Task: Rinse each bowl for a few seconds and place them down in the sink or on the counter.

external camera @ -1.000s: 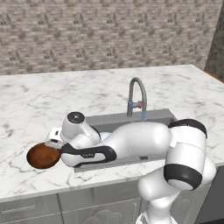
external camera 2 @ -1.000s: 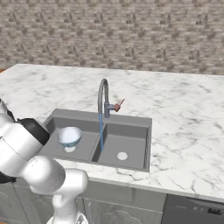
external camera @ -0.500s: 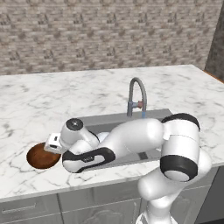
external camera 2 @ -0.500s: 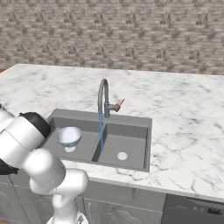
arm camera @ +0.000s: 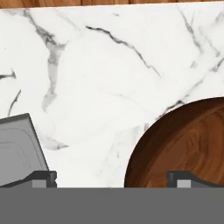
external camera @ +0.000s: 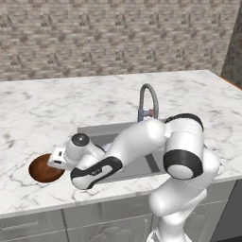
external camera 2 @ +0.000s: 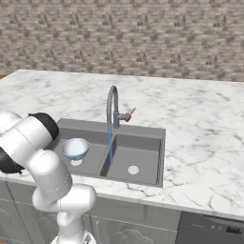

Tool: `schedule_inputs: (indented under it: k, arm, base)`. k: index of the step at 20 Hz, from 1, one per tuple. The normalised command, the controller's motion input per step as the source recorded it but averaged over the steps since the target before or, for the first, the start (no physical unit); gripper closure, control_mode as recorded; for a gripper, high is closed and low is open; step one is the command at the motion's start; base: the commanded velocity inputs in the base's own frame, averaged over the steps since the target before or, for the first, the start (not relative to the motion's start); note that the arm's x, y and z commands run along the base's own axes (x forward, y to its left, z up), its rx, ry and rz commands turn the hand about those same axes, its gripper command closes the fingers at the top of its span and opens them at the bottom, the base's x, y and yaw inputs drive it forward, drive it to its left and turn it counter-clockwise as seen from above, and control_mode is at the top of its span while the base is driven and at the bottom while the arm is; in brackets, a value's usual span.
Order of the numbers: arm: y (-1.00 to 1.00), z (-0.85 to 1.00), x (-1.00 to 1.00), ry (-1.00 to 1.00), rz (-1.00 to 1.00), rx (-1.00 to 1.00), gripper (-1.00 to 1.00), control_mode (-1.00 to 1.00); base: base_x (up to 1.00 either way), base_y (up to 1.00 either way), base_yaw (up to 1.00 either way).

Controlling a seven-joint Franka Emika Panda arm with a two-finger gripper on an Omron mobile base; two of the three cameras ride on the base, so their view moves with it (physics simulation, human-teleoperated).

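Nearby, pale bowl (external camera 2: 75,148) in sink (external camera 2: 143,132); spread gripper (arm camera: 111,178) over brown bowl (external camera: 45,168).

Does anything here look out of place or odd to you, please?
Only the tap: water streams from it into the sink with no bowl beneath. The pale bowl sits upright in the other basin; the brown bowl rests on the counter.

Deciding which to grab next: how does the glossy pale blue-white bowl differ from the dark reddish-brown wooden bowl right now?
The glossy pale blue-white bowl sits inside the grey metal sink, in its left basin; the dark reddish-brown wooden bowl rests on the white marble counter left of the sink. The open gripper hovers at the wooden bowl's rim, away from the pale one. Both stand upright and are round, but the wooden one is wider.
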Motion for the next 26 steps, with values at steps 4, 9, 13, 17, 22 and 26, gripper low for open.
schedule_inputs:
  k: [4,9,13,17,22,26]
  arm:
    - [0.29,-0.17,0.21,0.00,0.00,-0.01,-1.00,-1.00]
    - [0.36,-0.06,0.24,0.00,0.00,-0.01,-1.00,-1.00]
    - [0.38,-0.08,0.22,0.00,-0.01,-0.05,-1.00,-1.00]
    - [0.09,-0.31,0.05,0.00,-0.01,-0.05,1.00,-1.00]
    - [0.02,-0.25,0.01,0.00,0.00,-0.03,1.00,-1.00]
    - [-0.10,0.05,-0.03,0.02,0.00,0.00,1.00,-1.00]
  base:
    - [0.00,0.00,0.00]
    - [0.00,0.00,0.00]
    - [0.00,0.00,0.00]
    - [0.00,0.00,0.00]
    - [0.00,0.00,0.00]
    - [0.00,0.00,0.00]
